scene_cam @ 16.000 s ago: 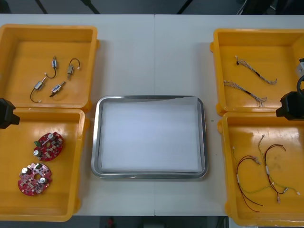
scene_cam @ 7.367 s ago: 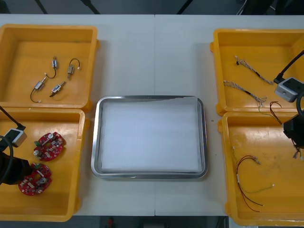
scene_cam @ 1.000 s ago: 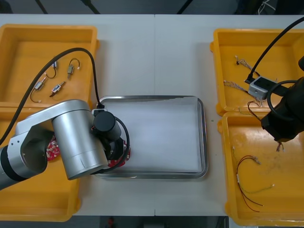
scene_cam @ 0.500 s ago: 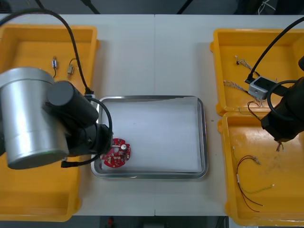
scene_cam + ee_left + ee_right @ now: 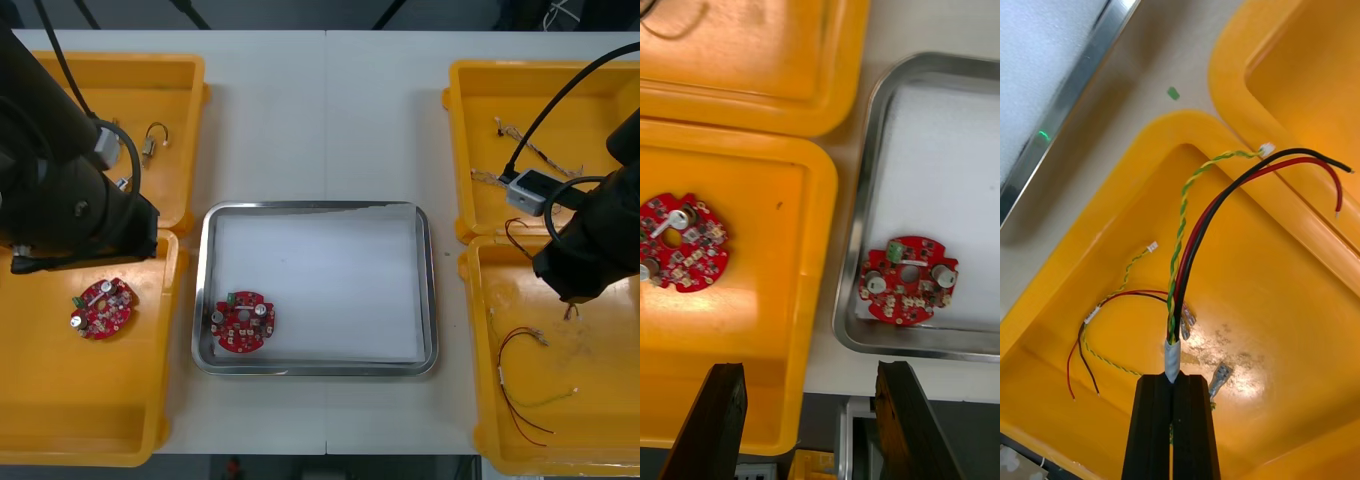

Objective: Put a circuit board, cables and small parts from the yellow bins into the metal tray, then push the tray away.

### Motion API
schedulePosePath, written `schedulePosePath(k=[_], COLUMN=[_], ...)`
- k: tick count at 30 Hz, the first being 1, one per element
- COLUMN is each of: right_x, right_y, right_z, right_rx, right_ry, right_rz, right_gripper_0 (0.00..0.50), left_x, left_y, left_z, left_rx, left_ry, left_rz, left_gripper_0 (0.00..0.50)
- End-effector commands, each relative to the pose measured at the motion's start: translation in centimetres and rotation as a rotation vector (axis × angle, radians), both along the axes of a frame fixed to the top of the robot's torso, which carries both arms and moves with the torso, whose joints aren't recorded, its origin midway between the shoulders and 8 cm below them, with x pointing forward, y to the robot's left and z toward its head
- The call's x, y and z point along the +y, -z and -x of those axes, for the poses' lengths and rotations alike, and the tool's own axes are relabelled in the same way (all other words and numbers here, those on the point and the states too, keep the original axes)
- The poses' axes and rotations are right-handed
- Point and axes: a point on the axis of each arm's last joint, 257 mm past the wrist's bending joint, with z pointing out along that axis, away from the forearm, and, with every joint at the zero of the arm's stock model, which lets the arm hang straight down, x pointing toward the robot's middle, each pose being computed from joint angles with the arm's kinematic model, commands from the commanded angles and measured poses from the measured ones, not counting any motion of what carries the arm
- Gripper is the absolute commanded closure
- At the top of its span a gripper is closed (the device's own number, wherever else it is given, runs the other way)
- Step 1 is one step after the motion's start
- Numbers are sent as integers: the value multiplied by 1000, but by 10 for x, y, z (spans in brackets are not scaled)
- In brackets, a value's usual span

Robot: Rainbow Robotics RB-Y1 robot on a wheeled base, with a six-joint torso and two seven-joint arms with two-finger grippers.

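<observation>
Two boards for us: one red circuit board [image 5: 100, 308] lies in the near-left yellow bin [image 5: 60, 400]. The left arm [image 5: 60, 190] blocks most of the far-left bin, so we make out just a few small metal parts [image 5: 150, 140]. We see the left fingers [image 5: 715, 420] spread wide, holding nothing. The other circuit board [image 5: 243, 322] lies flat in the near-left corner of the metal tray [image 5: 315, 207], out ahead of those fingers and clear of them. Over the near-right bin [image 5: 610, 400], the right fingers [image 5: 1174, 427] are clenched on a red, black and yellow-green cable [image 5: 1184, 277].

We see yellow bins [image 5: 100, 400], a shiny silver tray [image 5: 200, 290] white inside, red circuit boards [image 5: 243, 322] dotted silver, black fingers [image 5: 1154, 427], a red, black and twisted yellow-green cable [image 5: 1187, 247], a pale bench [image 5: 330, 120]
</observation>
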Motion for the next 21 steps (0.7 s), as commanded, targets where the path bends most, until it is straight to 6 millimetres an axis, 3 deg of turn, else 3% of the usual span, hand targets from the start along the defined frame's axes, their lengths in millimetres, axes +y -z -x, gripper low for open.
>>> schedulePosePath(k=[1, 14, 21], right_x=[14, 102, 149], right_y=[-16, -11, 0], right_z=[-6, 0, 7], right_rx=[-56, -101, -102], right_ry=[-148, -478, -619], right_rz=[73, 134, 160], right_gripper_0=[500, 500, 500], left_x=[38, 116, 140], left_y=[-32, -50, -58], left_z=[-20, -74, -101], left_rx=[-44, -46, -92], left_ry=[64, -42, -21], left_rz=[-108, -114, -110], left_gripper_0=[0, 0, 0])
